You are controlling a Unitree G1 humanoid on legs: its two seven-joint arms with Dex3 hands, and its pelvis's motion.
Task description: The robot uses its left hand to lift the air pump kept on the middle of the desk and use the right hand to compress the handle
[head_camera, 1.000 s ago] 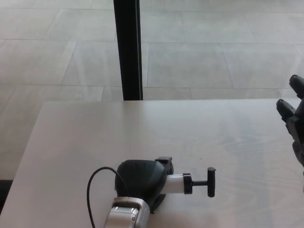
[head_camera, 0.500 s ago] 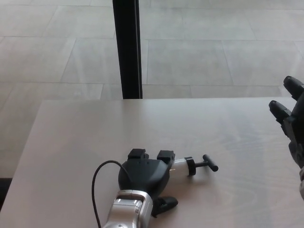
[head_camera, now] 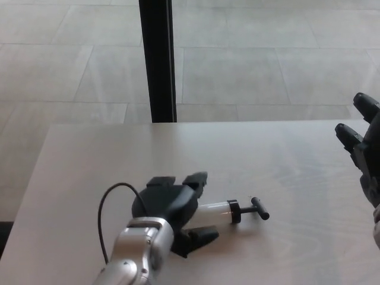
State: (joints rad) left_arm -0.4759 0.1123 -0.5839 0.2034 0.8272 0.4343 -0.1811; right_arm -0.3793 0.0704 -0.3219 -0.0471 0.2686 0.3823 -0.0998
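Nearest to the camera, the left arm's silver forearm rises from the bottom edge, with a thin black cable looping out beside it on the robot's left. At its end the left hand lies over the near middle of the pale wooden tabletop, its two thick fingers on the far side and its thumb on the near side of the air pump. The fingers have opened wide and let go of the pump's pale barrel, and the hand is lifting away. The pump lies roughly on its side, pointing toward the robot's right, its barrel ending in a black collar and a thin rod that carries the black T-shaped handle. The pump rests on the tabletop.

Farther off, at the picture's right edge, the right hand hovers above the tabletop, well apart from the handle, its black fingers spread and holding nothing.

Beyond the tabletop's far edge lies a floor of large pale tiles, and a dark upright post stands just behind the tabletop, left of centre.
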